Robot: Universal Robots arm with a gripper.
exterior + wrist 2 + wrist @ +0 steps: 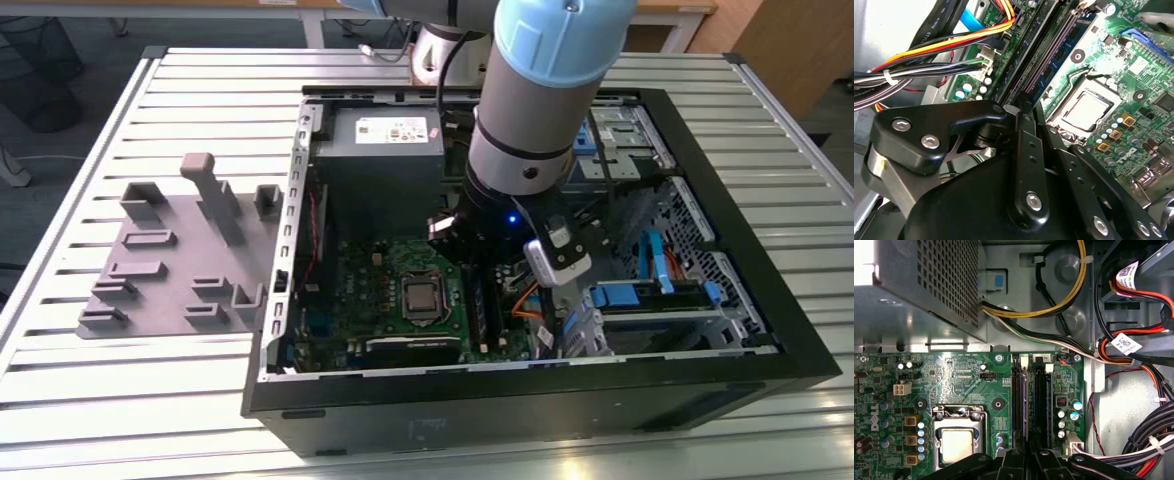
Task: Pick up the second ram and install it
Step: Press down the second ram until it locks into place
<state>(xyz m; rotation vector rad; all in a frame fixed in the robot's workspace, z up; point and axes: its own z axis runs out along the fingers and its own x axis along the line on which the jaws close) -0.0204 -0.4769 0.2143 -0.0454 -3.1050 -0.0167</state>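
Black linkage gripper [1026, 460] sat low over the long black memory slots [1029, 400] of the green motherboard [954, 385]; its fingers were nearly closed.

— Any writing to see?
— A white sticker [390, 130] sits on top of the grey power box [380, 160], well away from the processor socket [424, 297]. Its print is too small to make out.
— Anything else?
— Two white tags [1126, 344] hang on cables [1154, 372] far from that socket. They carry printed codes, none legible.
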